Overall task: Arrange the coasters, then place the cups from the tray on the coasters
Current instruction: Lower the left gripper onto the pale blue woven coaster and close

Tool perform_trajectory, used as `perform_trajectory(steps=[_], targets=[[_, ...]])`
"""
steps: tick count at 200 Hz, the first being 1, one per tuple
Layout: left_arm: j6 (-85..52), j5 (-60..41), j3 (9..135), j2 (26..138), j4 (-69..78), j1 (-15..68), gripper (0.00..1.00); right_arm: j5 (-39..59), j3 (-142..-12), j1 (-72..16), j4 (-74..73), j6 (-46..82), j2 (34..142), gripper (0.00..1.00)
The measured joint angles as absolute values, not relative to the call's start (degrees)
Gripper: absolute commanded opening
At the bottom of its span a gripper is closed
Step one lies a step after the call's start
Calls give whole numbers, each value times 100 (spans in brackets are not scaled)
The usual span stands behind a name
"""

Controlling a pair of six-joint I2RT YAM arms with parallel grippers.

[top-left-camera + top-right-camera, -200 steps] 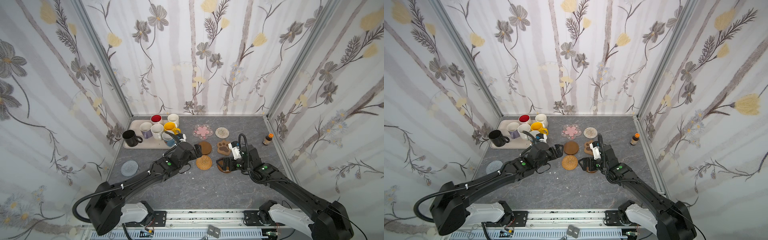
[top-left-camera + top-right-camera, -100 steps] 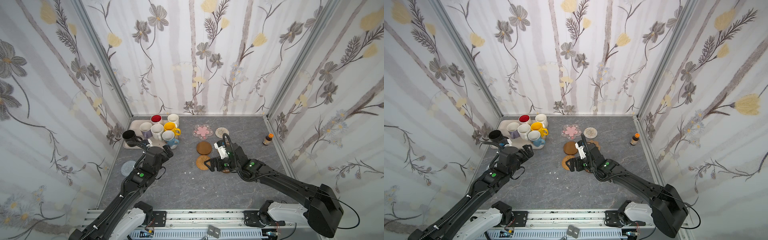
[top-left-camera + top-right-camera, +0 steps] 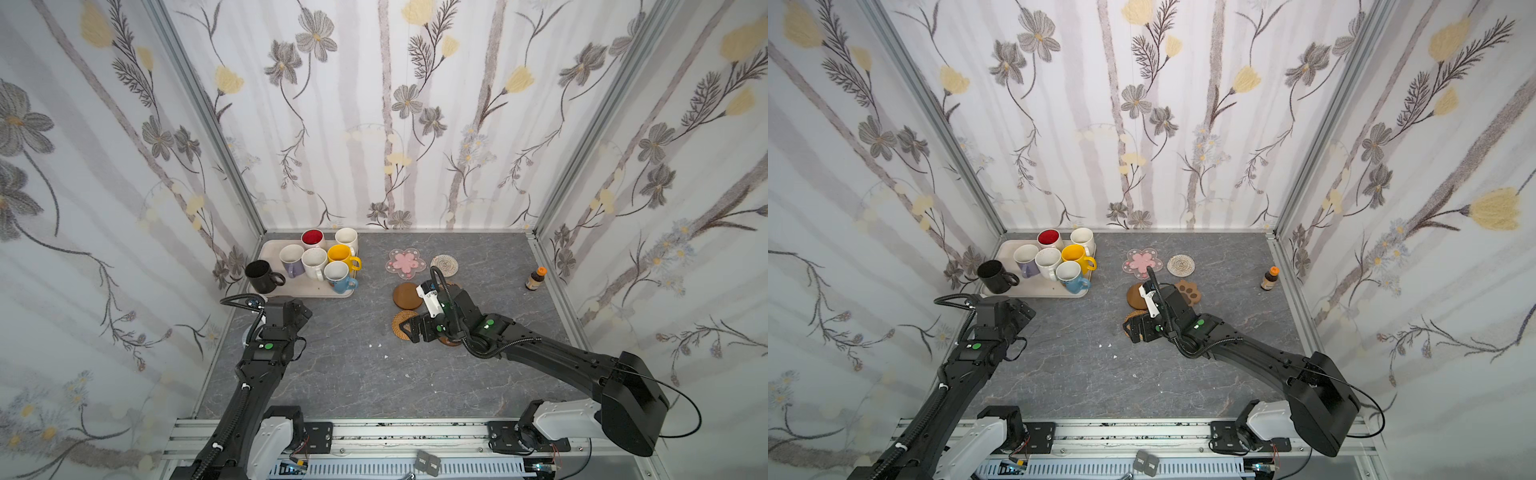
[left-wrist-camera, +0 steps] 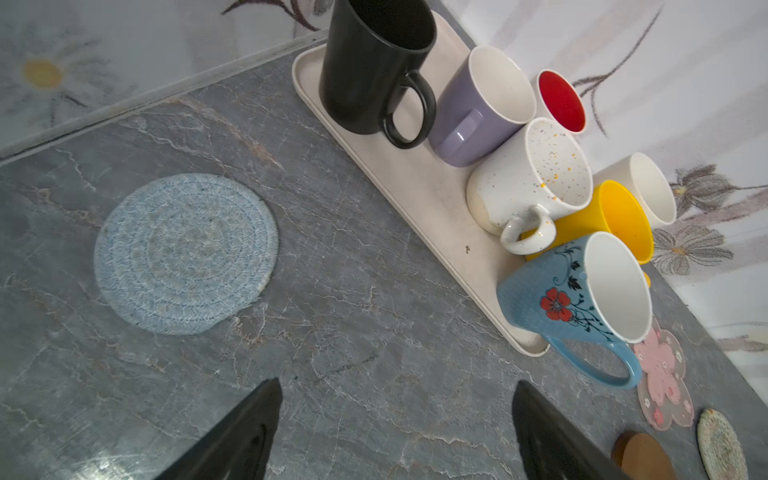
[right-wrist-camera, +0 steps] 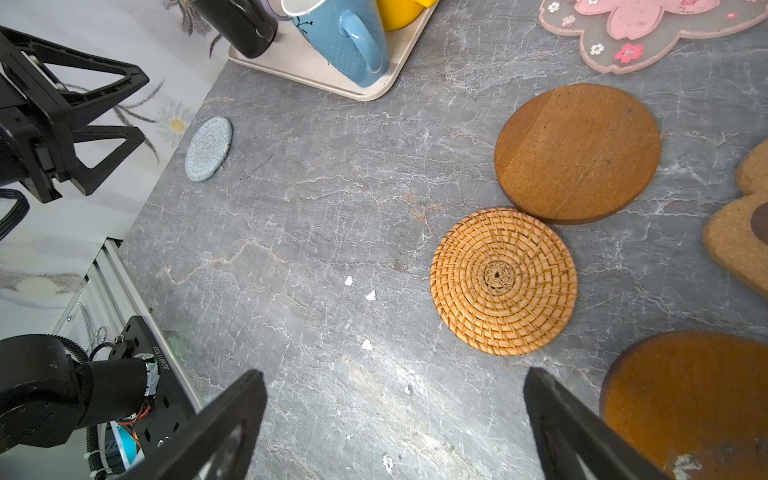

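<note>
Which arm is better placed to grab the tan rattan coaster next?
Right. The right gripper hangs open just beside the rattan coaster, while the left gripper, also open, sits far off by the tray and grey woven coaster.

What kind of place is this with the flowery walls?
Probably a robot practice booth, not a home: flowery wall panels box in a grey tabletop, and a left arm and right arm sit on a rail.

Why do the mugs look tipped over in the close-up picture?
Left wrist view: its wide lens bends things near the edges, so the black mug and blue mug seem to lean; both top views show them upright on the tray.
</note>
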State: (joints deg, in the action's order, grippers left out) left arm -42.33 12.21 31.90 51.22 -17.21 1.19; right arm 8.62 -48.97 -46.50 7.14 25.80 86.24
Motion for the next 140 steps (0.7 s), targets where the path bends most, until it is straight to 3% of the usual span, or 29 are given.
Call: perform_trajectory(steps=[24, 67, 140], targets=[[-4274, 1118, 3190, 5487, -1658, -259, 82, 858, -4901, -4654, 703, 2528, 8772, 97], [-4357, 709, 3192, 6066, -1553, -1140, 64, 705, -5129, -4919, 705, 2342, 9021, 96], [-4213, 659, 3435, 6803, -1415, -1612, 56, 567, -5113, -4965, 556, 2196, 9336, 96]])
